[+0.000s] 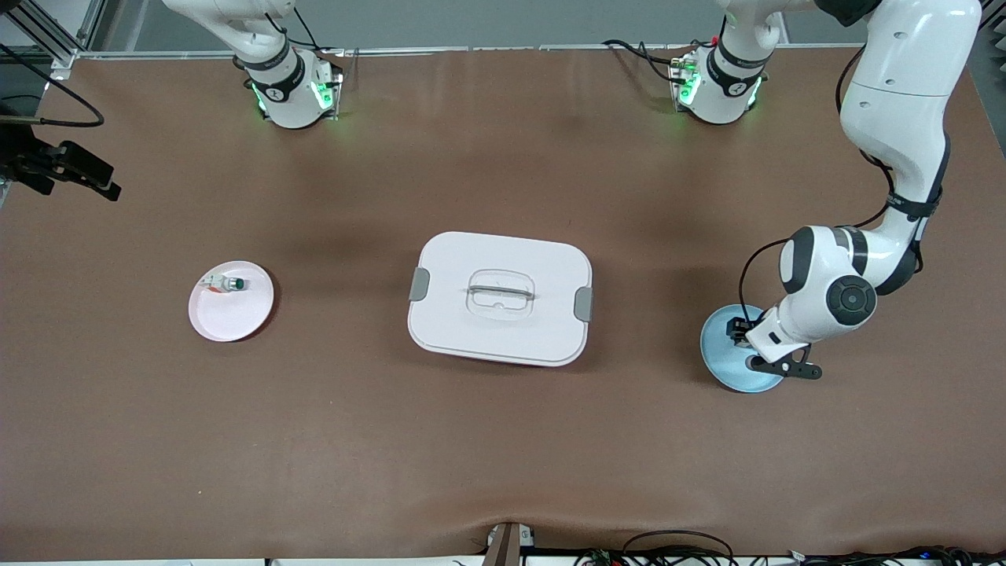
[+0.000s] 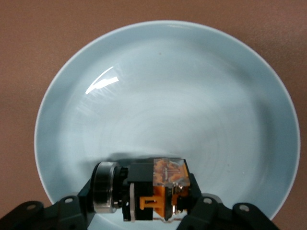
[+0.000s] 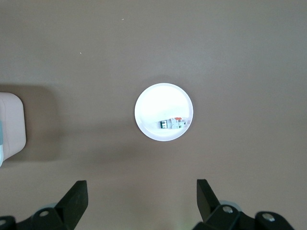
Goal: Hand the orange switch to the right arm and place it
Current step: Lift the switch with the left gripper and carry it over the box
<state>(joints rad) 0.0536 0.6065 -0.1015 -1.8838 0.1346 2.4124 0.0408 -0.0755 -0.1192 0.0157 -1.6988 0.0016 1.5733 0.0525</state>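
Where the left arm bends down at its own end of the desk, the front view shows the left hand low over a pale blue plate, its wrist hiding most of what lies under it. A white lidded box sits mid-desk, and toward the right arm's end a white plate carries a small white part with a green cap. The right arm's hand is at the far left edge of this view.

In the left wrist view, the left hand is clamped on the orange switch, a black block with an orange centre, which rests on the blue plate near its rim.

In the right wrist view, the right hand hangs high over the desk with its fingers spread wide and nothing between them, looking down on the white plate and its green-capped part; the arm waits.
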